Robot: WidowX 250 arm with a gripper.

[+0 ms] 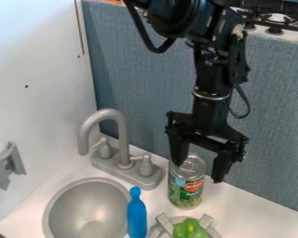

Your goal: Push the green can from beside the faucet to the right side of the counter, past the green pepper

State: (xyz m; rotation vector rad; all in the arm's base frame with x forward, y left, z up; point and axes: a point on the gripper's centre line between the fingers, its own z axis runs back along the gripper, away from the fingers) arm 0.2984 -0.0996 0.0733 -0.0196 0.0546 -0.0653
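Your gripper (pixel 199 170) has its fingers open near the top of the green can (pixel 186 190), which stands ungripped on the worktop (pixel 245 209) beside the faucet (pixel 123 139), its flat base keeping it upright.

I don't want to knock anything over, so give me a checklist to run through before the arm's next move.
1. Gripper jaws parted: ok, open.
2. Can upright: ok, standing on the counter.
3. Jaws free of contact with the can: cannot tell, one overlaps its top in this view.
4. Faucet apart from the gripper: ok, off to the side.
5. Blue bottle-shaped item apart from the gripper: ok, nearer the sink.
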